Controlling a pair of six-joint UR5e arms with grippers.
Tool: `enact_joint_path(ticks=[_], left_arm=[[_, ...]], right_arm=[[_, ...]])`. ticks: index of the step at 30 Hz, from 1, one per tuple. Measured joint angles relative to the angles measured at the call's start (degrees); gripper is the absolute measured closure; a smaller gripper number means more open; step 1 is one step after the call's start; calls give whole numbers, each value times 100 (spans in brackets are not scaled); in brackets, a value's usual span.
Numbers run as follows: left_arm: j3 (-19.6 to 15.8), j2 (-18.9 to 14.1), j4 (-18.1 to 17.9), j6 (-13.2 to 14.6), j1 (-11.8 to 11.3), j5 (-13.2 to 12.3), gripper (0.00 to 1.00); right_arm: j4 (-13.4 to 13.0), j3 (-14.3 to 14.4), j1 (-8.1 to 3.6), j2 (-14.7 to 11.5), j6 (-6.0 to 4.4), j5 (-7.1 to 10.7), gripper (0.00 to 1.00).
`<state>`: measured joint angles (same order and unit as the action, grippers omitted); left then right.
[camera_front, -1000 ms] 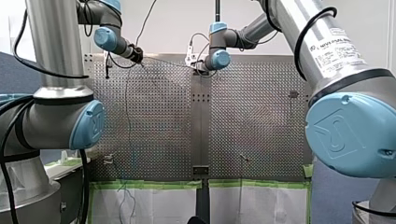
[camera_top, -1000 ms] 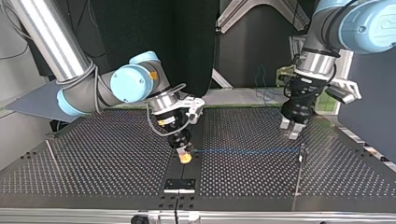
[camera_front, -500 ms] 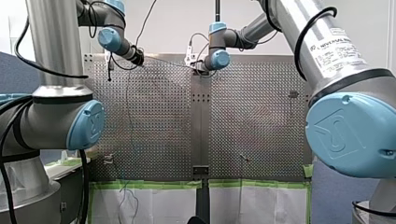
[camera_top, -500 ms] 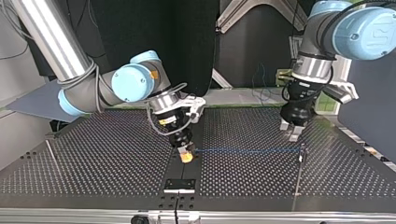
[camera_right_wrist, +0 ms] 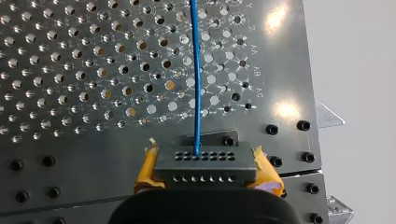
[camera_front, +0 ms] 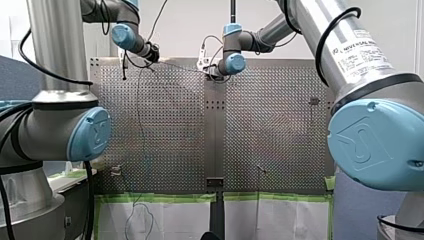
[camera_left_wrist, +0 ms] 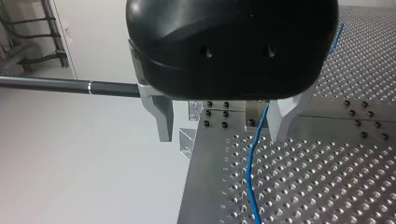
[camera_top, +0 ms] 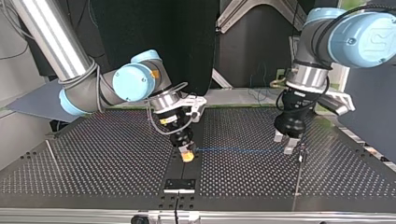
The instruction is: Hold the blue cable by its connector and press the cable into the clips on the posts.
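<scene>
Your right jaws grip the connector [camera_right_wrist: 205, 163], cable [camera_left_wrist: 252, 172] taut. Your left jaws stand open astride it; lower them squarely, pressing it into the clip, seemingly on the post [camera_top: 301, 154] beside them.

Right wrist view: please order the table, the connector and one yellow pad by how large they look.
1. The table fills most of the view.
2. The connector, close to the camera.
3. The yellow pad: only a strip shows beside the connector.
</scene>
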<state>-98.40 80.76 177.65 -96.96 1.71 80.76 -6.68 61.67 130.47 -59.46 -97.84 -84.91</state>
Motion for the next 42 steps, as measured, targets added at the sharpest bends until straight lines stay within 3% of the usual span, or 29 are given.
enact_joint_path(ticks=[11,25,36,37,38,40,41,42], left_arm=[[128,430,-155,41,230,235,0],[570,927,-228,66,446,593,0],[583,1006,-220,282,525,933,0],[582,1006,-218,298,530,954,9],[582,1006,-215,310,535,974,9],[582,1005,-203,330,545,1040,30],[583,1005,-198,337,550,1075,30],[583,1005,-193,344,557,1127,54]], right_arm=[[-1,0,-8,-1,0,0,100],[5,0,-8,-1,6,-1,100],[8,0,-8,0,14,4,100],[8,0,-8,0,15,5,100],[8,0,-8,0,16,4,100],[8,0,-7,0,17,4,100],[8,0,-5,-1,17,3,100],[8,0,-4,-1,17,3,100]])
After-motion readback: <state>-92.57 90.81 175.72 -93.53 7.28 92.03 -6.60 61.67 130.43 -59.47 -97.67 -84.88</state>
